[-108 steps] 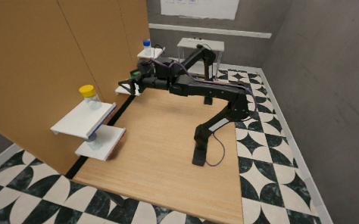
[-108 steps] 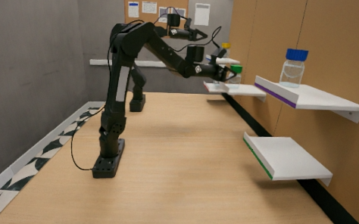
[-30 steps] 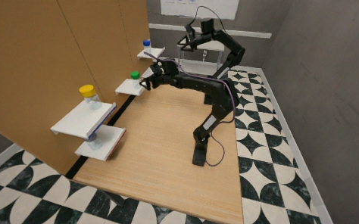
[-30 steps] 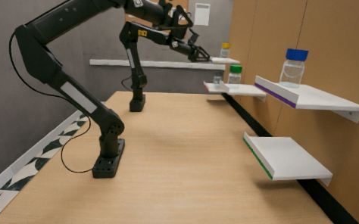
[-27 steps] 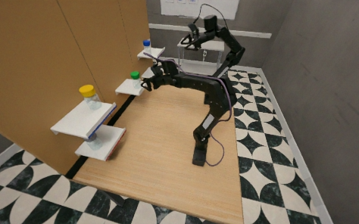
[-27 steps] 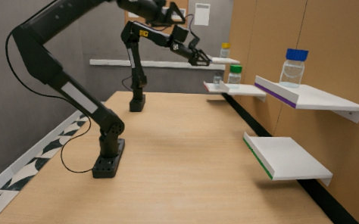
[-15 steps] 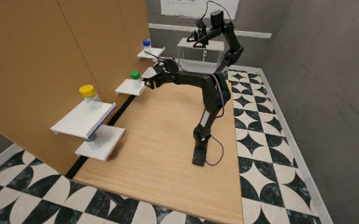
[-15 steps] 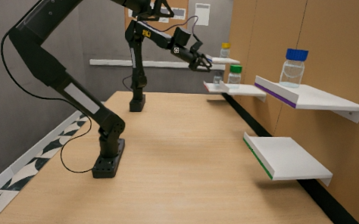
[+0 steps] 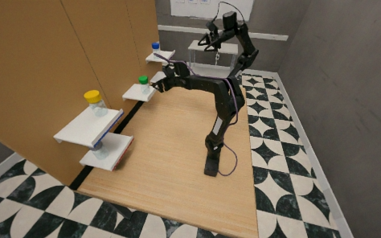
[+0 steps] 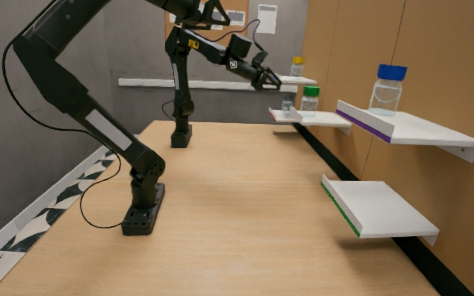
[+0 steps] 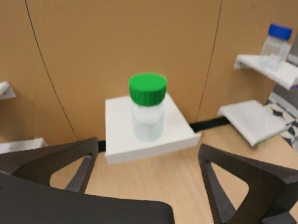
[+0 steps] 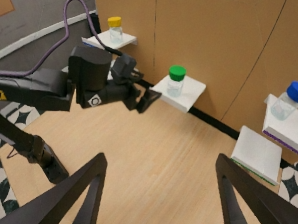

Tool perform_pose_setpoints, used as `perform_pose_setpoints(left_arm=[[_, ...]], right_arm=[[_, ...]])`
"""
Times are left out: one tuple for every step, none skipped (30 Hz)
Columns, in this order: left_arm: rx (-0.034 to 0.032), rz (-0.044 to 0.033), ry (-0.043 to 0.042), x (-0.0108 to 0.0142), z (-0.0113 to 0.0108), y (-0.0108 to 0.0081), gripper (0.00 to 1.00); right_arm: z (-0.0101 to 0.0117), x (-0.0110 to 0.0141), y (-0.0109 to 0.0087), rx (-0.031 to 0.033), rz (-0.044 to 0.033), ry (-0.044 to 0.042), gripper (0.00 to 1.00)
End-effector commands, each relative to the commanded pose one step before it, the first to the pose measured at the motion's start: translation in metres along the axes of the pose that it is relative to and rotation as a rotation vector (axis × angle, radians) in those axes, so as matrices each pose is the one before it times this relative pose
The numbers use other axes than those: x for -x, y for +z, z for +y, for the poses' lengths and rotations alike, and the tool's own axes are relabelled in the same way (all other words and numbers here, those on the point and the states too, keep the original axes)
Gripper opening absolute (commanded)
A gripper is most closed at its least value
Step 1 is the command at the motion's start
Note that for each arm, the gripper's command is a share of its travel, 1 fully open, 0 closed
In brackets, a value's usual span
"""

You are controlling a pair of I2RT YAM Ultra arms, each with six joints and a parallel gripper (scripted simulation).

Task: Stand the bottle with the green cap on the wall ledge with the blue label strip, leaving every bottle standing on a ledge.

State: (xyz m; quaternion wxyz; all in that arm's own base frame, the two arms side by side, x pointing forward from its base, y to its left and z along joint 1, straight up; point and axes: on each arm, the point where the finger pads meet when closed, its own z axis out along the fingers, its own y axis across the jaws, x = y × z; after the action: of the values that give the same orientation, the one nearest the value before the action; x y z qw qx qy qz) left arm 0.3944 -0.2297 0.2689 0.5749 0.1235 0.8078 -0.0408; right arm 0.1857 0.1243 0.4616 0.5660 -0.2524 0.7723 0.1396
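The green-capped bottle [image 9: 143, 84] stands on a small white ledge [image 9: 138, 92] on the brown wall. It also shows in the exterior view [image 10: 310, 97], the left wrist view [image 11: 148, 106] and the right wrist view [image 12: 176, 79]. The ledge with the blue strip [image 9: 90, 127] holds a yellow-capped bottle [image 9: 94, 102]. My left gripper [image 9: 158, 85] is open and empty, just in front of the green-capped bottle and apart from it; its fingers frame the bottle. My right gripper [image 9: 204, 40] is open and empty, high at the back [image 12: 162, 209].
A blue-capped bottle [image 10: 387, 90] stands on the purple-strip ledge [image 10: 404, 127]. A green-strip ledge [image 10: 376, 207] below it is bare. A red-strip ledge [image 9: 109, 151] under the blue-strip one holds a bottle [image 9: 100, 150], partly hidden.
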Motion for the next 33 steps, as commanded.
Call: perform_pose_setpoints(left_arm=[[-0.00828,-0.16233,-0.04872,0.03263,0.00055,0.00879,0.94],[0.00000,0.00000,0.00000,0.00000,0.00000,0.00000,0.94],[0.00000,0.00000,0.00000,0.00000,0.00000,0.00000,0.94],[0.00007,-0.02939,-0.00648,0.00130,0.00017,0.00383,0.94],[0.00050,-0.02678,-0.00554,0.00024,0.00032,0.00387,0.94],[0.00117,-0.03094,-0.00579,-0.00075,0.00057,0.00485,0.94],[0.00152,-0.02857,-0.00491,-0.00183,0.00075,0.00476,0.94],[0.00158,-0.02173,-0.00322,-0.00226,0.00069,0.00396,0.94],[0.00186,-0.02111,-0.00279,-0.00331,0.00082,0.00423,0.94],[0.00161,-0.01491,-0.00162,-0.00322,0.00064,0.00344,0.94],[0.00134,-0.00997,-0.00076,-0.00285,0.00046,0.00269,0.94],[0.00166,-0.00995,-0.00041,-0.00405,0.00056,0.00325,0.94],[0.00119,-0.00512,0.00014,-0.00323,0.00034,0.00233,0.94],[0.00100,-0.00263,0.00050,-0.00268,0.00022,0.00183,0.94],[0.00092,-0.00090,0.00081,-0.00253,0.00019,0.00152,0.94],[0.00090,-0.00218,-0.00007,-0.00108,0.00004,0.00162,0.94],[0.00090,-0.00525,-0.00169,0.00125,-0.00019,0.00195,0.94],[0.00119,0.00581,0.00265,-0.00363,0.00025,0.00113,0.94],[0.00000,0.00000,0.00000,0.00000,0.00000,0.00000,0.94],[0.00000,0.00000,0.00000,0.00000,0.00000,0.00000,0.94],[0.00070,0.00964,0.00363,-0.00073,0.00064,-0.00080,0.94],[0.00035,0.00355,0.00120,-0.00114,0.00006,0.00013,0.94],[0.00000,0.00000,0.00000,0.00000,0.00000,0.00000,0.94],[0.00000,0.00000,0.00000,0.00000,0.00000,0.00000,0.94],[0.00105,0.00001,0.00000,0.00000,0.00019,0.00000,0.94],[0.00135,0.00001,0.00000,0.00000,0.00024,0.00000,0.94],[0.00041,0.00000,0.00000,0.00000,0.00007,0.00000,0.94],[0.00003,0.00000,-0.00116,0.00000,0.00001,0.00000,0.94],[0.00001,0.00000,-0.00069,0.00000,0.00000,0.00000,0.94],[0.00002,0.00000,-0.00019,0.00000,0.00000,0.00000,0.94],[0.00002,0.00000,-0.00002,0.00000,0.00000,0.00000,0.94],[0.00002,0.00000,0.00000,0.00000,0.00000,0.00000,0.94],[0.00001,0.00000,0.00000,0.00000,0.00000,0.00000,0.94]], right_arm=[[0.00029,0.00441,-0.00121,-0.00049,-0.00183,0.00623,0.89],[0.00000,0.00000,0.00000,0.00000,0.00000,0.00000,0.89],[0.00000,0.00000,0.00000,0.00000,0.00000,0.00000,0.89],[0.00016,0.00000,0.00000,0.00089,-0.00002,0.00000,0.89],[0.00001,0.00000,0.00000,0.00008,0.00000,0.00000,0.89],[0.00000,0.00000,0.00000,0.00000,0.00000,0.00000,0.89],[0.00000,0.00000,0.00000,0.00000,0.00000,0.00000,0.89],[0.00000,0.00000,0.00000,0.00000,0.00000,0.00000,0.89],[0.00000,0.00000,0.00000,0.00000,0.00000,0.00000,0.89],[0.00000,0.00000,0.00000,0.00000,0.00000,0.00000,0.89],[0.00000,0.00000,0.00000,0.00000,0.00000,0.00000,0.89],[0.00000,0.00000,0.00000,0.00000,0.00000,0.00000,0.89],[0.00000,0.00000,0.00000,0.00000,0.00000,0.00000,0.89],[0.00000,0.00000,0.00000,0.00000,0.00000,0.00000,0.89],[0.00000,0.00000,0.00000,0.00000,0.00000,0.00000,0.89],[0.00000,0.00000,0.00000,0.00000,0.00000,0.00000,0.89],[0.00000,0.00000,0.00000,0.00000,0.00000,0.00000,0.89],[0.00000,0.00000,0.00000,0.00000,0.00000,0.00000,0.89],[0.00000,0.00000,0.00000,0.00000,0.00000,0.00000,0.89],[0.00000,0.00000,0.00000,0.00000,0.00000,0.00000,0.89],[0.00000,0.00000,0.00000,0.00000,0.00000,0.00000,0.89],[0.00000,0.00000,0.00000,0.00000,0.00000,0.00000,0.89],[0.00000,0.00000,0.00000,0.00000,0.00000,0.00000,0.89],[0.00000,0.00000,0.00000,0.00000,0.00000,0.00000,0.89],[0.00000,0.00000,0.00000,0.00000,0.00000,0.00000,0.89],[0.00000,0.00000,0.00000,0.00000,0.00000,0.00000,0.89],[0.00000,0.00000,0.00000,0.00000,0.00000,0.00000,0.89],[0.00000,0.00000,0.00000,0.00000,0.00000,0.00000,0.89],[0.00000,0.00000,0.00000,0.00000,0.00000,0.00000,0.89],[0.00037,-0.00342,0.00278,0.00203,0.01136,0.00075,0.89],[0.00000,0.00000,0.00000,0.00000,0.00000,0.00000,0.89],[0.00000,0.00000,0.00000,0.00000,0.00000,0.00000,0.89],[0.00000,0.00000,0.00000,0.00000,0.00000,0.00000,0.89]])
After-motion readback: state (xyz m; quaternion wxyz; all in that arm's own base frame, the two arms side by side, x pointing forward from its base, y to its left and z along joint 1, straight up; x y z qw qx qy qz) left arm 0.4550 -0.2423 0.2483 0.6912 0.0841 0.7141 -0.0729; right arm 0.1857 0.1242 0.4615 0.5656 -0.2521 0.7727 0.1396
